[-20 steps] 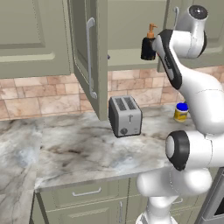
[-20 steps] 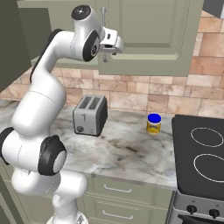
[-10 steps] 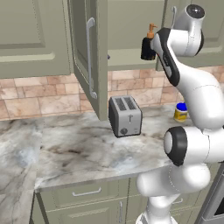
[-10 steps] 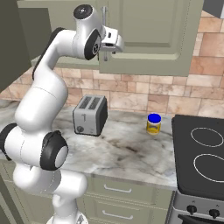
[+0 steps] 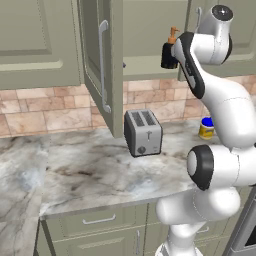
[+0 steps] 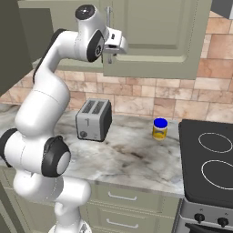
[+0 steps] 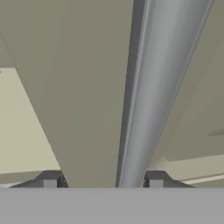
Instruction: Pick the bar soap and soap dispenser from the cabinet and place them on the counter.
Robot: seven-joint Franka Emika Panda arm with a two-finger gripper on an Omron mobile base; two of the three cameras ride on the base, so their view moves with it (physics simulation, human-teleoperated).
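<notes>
The soap dispenser, black with an orange pump, stands on the floor of the olive-green cabinet, just left of my forearm. The cabinet's left door hangs open. Its right door is closed, and my gripper is up against that door's silver bar handle. In the hand view the handle runs between the fingertips of my open gripper, nearer the right one. The bar soap is hidden. The marbled counter lies below.
A silver toaster stands on the counter under the cabinet, and a yellow jar with a blue lid sits by the tiled wall. A black stove top adjoins the counter on the right. Drawers run below.
</notes>
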